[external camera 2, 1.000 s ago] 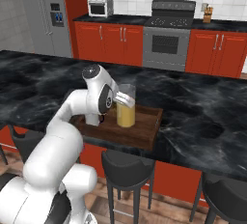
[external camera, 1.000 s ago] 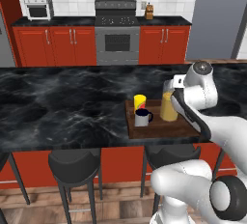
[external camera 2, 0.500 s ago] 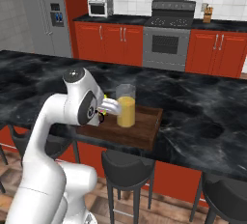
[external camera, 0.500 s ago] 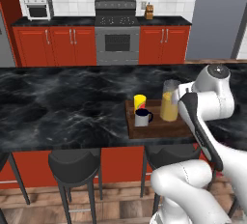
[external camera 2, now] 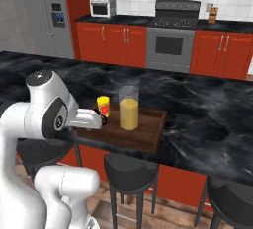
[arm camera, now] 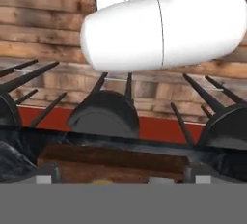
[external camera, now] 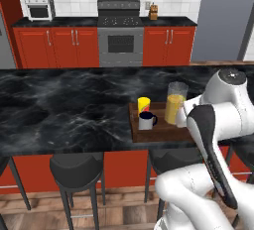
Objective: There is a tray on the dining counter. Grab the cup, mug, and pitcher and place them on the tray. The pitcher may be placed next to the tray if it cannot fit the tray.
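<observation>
Arm folded back over the near edge of the tray (external camera 2: 148, 133), gripper (external camera 2: 94, 119) jaws wide, holding nothing. On tray: pitcher (external camera 2: 129, 108) centre, cup (external camera: 144, 105) and mug (external camera: 146, 121) beside it. Black stools (external camera 2: 131, 172) below the dining counter (external camera: 64, 110).

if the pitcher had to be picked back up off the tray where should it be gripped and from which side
Grip the pitcher around its straight glass wall, probably near mid-height, coming in level from the side away from the cup and mug. It stands upright on the tray as a plain cylinder with no visible handle, and that side looks free of neighbours for the open gripper's fingers.
</observation>
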Robot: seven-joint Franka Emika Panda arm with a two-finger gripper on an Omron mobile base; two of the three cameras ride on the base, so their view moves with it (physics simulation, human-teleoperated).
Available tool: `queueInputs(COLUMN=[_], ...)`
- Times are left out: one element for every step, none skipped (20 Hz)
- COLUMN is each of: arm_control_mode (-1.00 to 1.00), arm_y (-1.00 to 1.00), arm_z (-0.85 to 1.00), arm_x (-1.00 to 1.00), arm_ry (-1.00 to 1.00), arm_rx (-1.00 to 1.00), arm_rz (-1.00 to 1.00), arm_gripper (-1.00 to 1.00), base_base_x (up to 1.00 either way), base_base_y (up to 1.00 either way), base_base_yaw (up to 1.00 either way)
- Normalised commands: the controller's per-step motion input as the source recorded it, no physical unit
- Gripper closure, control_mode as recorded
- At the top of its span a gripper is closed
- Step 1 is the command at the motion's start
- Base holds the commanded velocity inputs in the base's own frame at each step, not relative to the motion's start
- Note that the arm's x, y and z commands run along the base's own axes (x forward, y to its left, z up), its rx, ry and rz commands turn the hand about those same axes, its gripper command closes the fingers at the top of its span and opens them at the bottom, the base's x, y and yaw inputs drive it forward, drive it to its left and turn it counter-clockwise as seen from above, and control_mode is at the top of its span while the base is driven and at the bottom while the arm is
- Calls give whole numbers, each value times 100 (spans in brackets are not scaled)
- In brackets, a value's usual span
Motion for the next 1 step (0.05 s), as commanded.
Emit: queueInputs(arm_control_mode=[-100], arm_y=[39], arm_z=[25], arm_x=[-87], arm_ry=[25], arm_rx=[0], arm_rz=[2], arm_gripper=[-100], base_base_x=[0], base_base_y=[0], base_base_yaw=[0])
